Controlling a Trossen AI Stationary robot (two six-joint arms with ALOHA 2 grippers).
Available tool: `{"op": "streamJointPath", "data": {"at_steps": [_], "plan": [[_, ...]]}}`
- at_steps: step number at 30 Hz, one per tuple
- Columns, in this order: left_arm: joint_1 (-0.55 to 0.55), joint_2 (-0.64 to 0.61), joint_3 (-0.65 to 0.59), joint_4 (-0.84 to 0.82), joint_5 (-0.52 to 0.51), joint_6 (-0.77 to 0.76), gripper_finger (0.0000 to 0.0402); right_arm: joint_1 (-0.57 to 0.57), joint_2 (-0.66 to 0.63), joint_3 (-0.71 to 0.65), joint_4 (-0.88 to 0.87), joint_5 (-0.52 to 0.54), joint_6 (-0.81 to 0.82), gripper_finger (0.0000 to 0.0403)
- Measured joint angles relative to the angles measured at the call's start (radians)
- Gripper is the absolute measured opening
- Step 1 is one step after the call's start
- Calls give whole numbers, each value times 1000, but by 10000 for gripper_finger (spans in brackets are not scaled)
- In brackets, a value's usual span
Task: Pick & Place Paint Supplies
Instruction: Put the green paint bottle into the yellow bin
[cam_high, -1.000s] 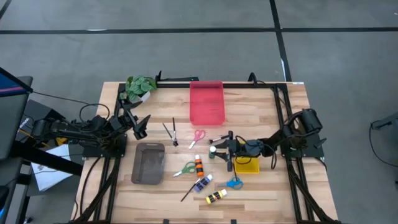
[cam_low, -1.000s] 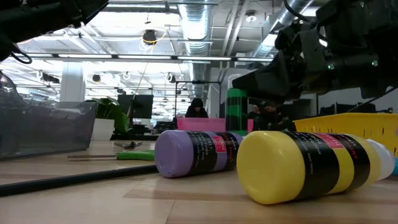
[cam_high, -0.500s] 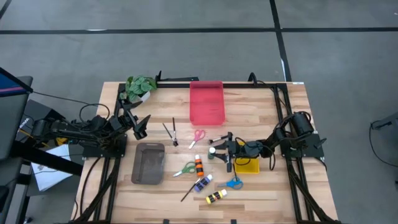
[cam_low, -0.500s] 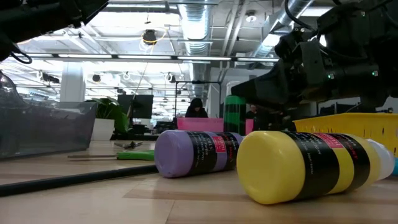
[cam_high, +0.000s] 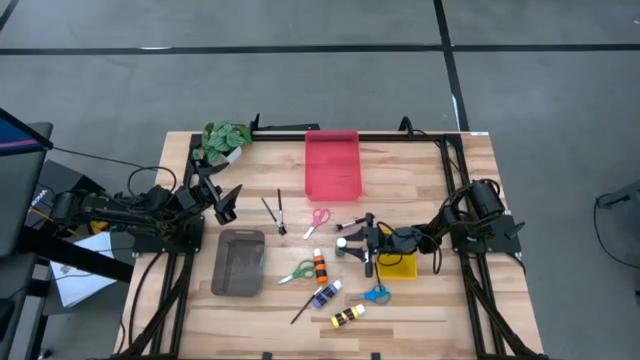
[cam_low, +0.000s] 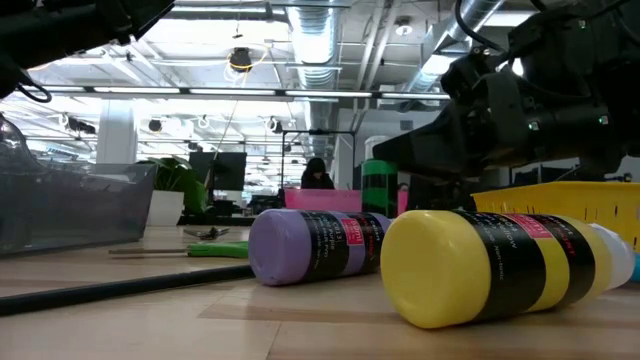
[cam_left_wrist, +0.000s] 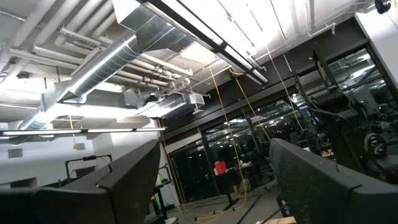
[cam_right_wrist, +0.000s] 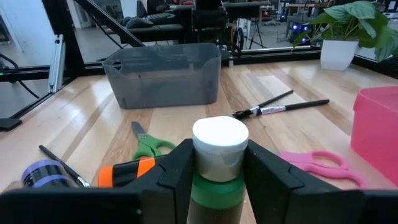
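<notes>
A green paint bottle (cam_high: 342, 243) with a white cap stands upright on the table, left of the yellow tray. My right gripper (cam_high: 352, 244) reaches it from the right and is shut on it; the right wrist view shows the bottle (cam_right_wrist: 215, 194) between both fingers. Orange (cam_high: 319, 267), blue (cam_high: 326, 294) and yellow (cam_high: 347, 316) bottles lie on their sides nearer the front edge. Green (cam_high: 298, 271), pink (cam_high: 316, 222) and blue (cam_high: 376, 294) scissors and thin brushes (cam_high: 274, 212) lie flat. My left gripper (cam_high: 226, 200) waits open at the table's left, tilted upward. My right gripper pinches the green bottle between its two fingers (cam_right_wrist: 177, 167), on the upper body just under the white cap (cam_right_wrist: 220, 144). The fingers come in level from the table's right side. The bottle stays upright with its base on the table.
The yellow tray (cam_high: 398, 267) sits under my right wrist. A grey tray (cam_high: 238, 262) lies left of centre, a red tray (cam_high: 333, 165) at the far middle and a potted plant (cam_high: 225, 138) at the far left corner. A brush (cam_high: 352, 222) lies just beyond the green bottle.
My right arm has sunk lower, with its fingers still shut around the green bottle. The bottle has stayed upright and been lowered to the table.
</notes>
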Motion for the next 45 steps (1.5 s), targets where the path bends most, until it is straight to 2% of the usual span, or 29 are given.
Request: {"op": "streamJointPath", "data": {"at_steps": [3,11,24,36,41,45], "plan": [[0,0,0,0,0,0,298,-1,0,0,-2,-36,0,119],[0,0,0,0,0,0,298,-1,0,0,-6,-40,6,120],[0,0,0,0,0,0,298,-1,0,0,-1,-40,38,192],[0,0,0,0,0,0,298,-3,-1,0,32,-32,35,200],[0,0,0,-1,0,0,298,-10,-51,0,26,-32,29,200],[0,0,0,-1,0,0,298,-10,-173,0,-51,-45,-22,200]]}}
